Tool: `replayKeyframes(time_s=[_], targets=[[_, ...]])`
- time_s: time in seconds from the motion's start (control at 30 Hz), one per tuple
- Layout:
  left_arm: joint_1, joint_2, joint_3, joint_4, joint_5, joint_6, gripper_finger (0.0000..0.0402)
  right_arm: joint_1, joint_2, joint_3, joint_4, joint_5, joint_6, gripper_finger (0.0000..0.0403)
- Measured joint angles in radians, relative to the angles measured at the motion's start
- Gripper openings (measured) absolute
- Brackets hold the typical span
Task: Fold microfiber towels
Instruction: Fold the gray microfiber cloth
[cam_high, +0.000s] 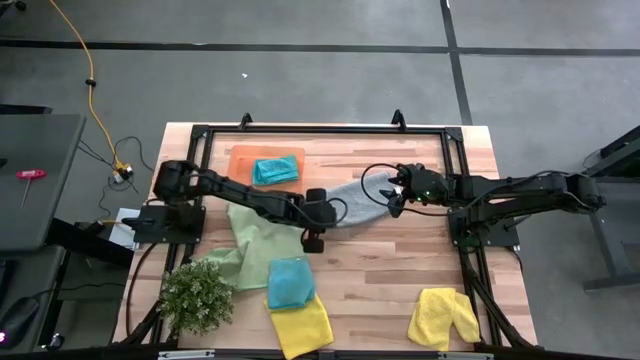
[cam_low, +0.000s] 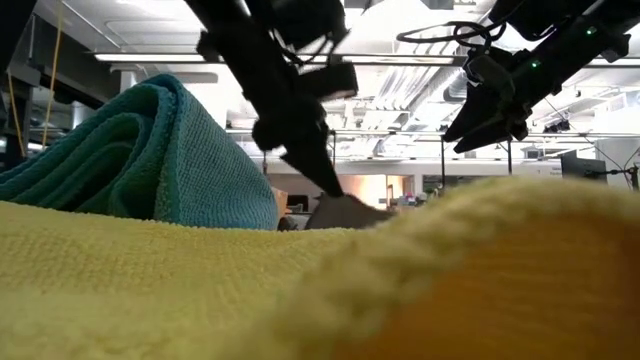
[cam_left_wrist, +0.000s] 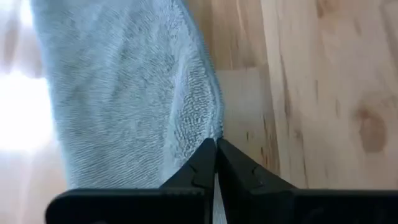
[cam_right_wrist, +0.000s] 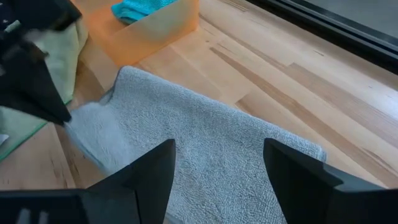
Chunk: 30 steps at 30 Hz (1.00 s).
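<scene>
A grey towel (cam_high: 358, 203) lies spread on the wooden table at mid-table; it also shows in the right wrist view (cam_right_wrist: 205, 137). My left gripper (cam_high: 322, 218) is shut on its left end. My right gripper (cam_high: 396, 197) hangs open just above the towel's right end and touches nothing; its fingers show spread in the right wrist view (cam_right_wrist: 217, 174). A teal towel (cam_high: 276, 169) lies in the orange tray (cam_high: 240, 155). A light green towel (cam_high: 255, 240), another teal towel (cam_high: 290, 282) and two yellow towels (cam_high: 301, 325) (cam_high: 443, 318) lie nearer the front edge. My left gripper pinches the grey towel's left corner (cam_left_wrist: 211, 127) between its two shut fingers, at the very edge of the cloth. The fingers slant down from the table's left (cam_right_wrist: 59, 106). The corner (cam_low: 345, 210) stands slightly raised, and the rest of the towel lies on the table.
A small bushy green plant (cam_high: 197, 297) stands at the front left corner. A black frame (cam_high: 330, 130) runs round the table's far edge and sides. Bare wood (cam_high: 390, 270) lies between the grey towel and the front towels.
</scene>
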Motion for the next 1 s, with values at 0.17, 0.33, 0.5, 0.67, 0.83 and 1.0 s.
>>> replayKeyframes(time_s=[0.17,0.33,0.5,0.67,0.83,1.0], targets=[[0.013,-0.047,0.002,-0.134,-0.003,-0.039,0.0002,0.0,0.0,0.0,0.0,-0.001,0.0,0.0236],[0.006,-0.047,0.001,-0.244,-0.081,-0.045,0.0001,0.0,0.0,0.0,0.0,-0.007,0.0,0.0236],[0.0,-0.047,0.001,-0.257,-0.166,-0.045,0.0001,0.0,0.0,0.0,-0.001,-0.007,0.0,0.0236],[-0.002,-0.031,0.002,-0.308,-0.075,-0.079,0.0001,0.0,0.0,0.0,-0.002,-0.008,-0.001,0.0236],[-0.01,-0.016,0.001,-0.316,-0.029,-0.097,0.0008,0.0,0.0,0.0,-0.011,-0.012,0.0,0.0236],[-0.018,-0.016,0.002,-0.315,-0.01,-0.097,0.002,0.0,0.0,0.0,-0.021,-0.023,0.007,0.0236]])
